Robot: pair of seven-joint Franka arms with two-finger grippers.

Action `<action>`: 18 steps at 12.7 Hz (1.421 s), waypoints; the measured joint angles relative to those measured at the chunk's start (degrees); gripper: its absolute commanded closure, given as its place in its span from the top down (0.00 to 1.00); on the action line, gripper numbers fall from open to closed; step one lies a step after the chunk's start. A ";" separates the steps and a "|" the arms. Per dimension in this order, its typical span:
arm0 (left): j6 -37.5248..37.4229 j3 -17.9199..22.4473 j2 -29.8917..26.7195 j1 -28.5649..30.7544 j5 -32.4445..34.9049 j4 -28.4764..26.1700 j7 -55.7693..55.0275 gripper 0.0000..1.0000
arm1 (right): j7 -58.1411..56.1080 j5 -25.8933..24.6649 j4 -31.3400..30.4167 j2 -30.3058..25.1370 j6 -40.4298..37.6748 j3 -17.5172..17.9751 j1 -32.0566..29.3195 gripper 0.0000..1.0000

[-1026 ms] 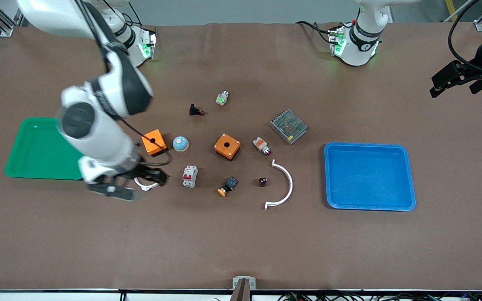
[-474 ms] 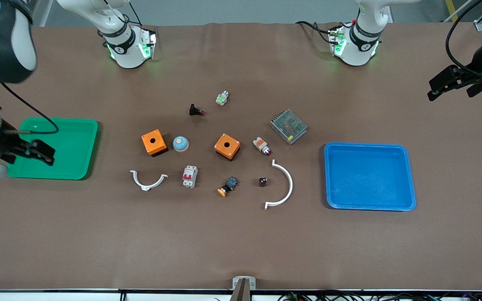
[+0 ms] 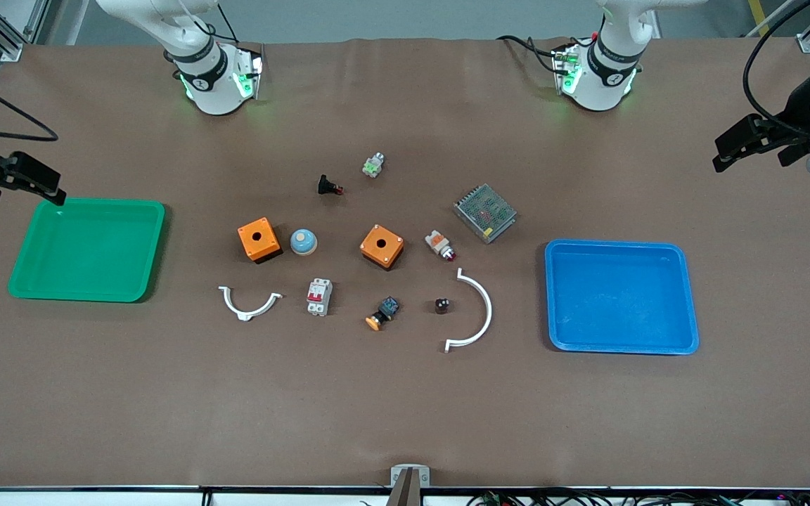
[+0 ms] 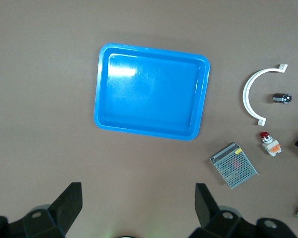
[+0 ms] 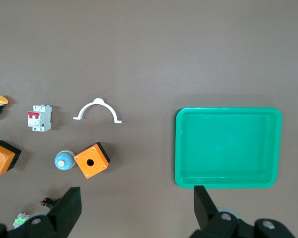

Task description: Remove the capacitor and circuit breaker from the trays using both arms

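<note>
The capacitor (image 3: 441, 305), a tiny black stubby cylinder, lies on the table beside the large white arc (image 3: 476, 313); it also shows in the left wrist view (image 4: 282, 98). The breaker (image 3: 318, 296), a white-grey block with red levers, lies nearer to the front camera than the blue dome button; it also shows in the right wrist view (image 5: 39, 118). My left gripper (image 3: 756, 144) is open and empty, high over the left arm's end of the table (image 4: 137, 198). My right gripper (image 3: 20, 184) (image 5: 136, 201) is open and empty, high over the table edge by the green tray.
A green tray (image 3: 88, 249) sits at the right arm's end, a blue tray (image 3: 619, 295) at the left arm's end. Between them lie two orange boxes (image 3: 259, 239) (image 3: 382, 246), a blue dome button (image 3: 303, 241), a small white arc (image 3: 250, 302), a mesh power supply (image 3: 485, 212) and several small buttons.
My right arm has swung up and away from the small white arc, past the green tray to the table's edge. My left gripper has shifted slightly. Nothing on the table has moved.
</note>
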 measured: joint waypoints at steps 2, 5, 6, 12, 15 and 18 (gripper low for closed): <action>0.00 -0.02 -0.01 0.00 0.00 0.00 0.44 1.00 | -0.13 0.06 -1.14 -0.33 0.20 -0.01 -0.13 1.00; -0.29 -0.01 -0.17 0.01 0.00 0.01 0.80 1.00 | -0.31 0.07 -2.52 -0.45 3.18 0.05 -0.12 1.00; -0.55 -0.01 -0.29 0.01 0.00 0.01 0.80 1.00 | -0.31 0.07 -3.47 -0.70 4.34 0.05 -0.12 1.00; -1.84 -0.02 -0.54 0.01 0.00 0.13 0.91 1.00 | -0.39 0.07 -6.21 -3.19 4.42 -0.09 -0.27 1.00; -2.24 -0.05 -0.55 -0.01 0.00 0.28 0.92 1.00 | -0.39 0.07 -6.31 -3.34 4.41 -0.09 -0.27 1.00; -2.30 -0.10 -0.55 -0.03 0.00 0.43 0.92 1.00 | -0.39 0.07 -6.32 -3.35 4.37 -0.08 -0.27 1.00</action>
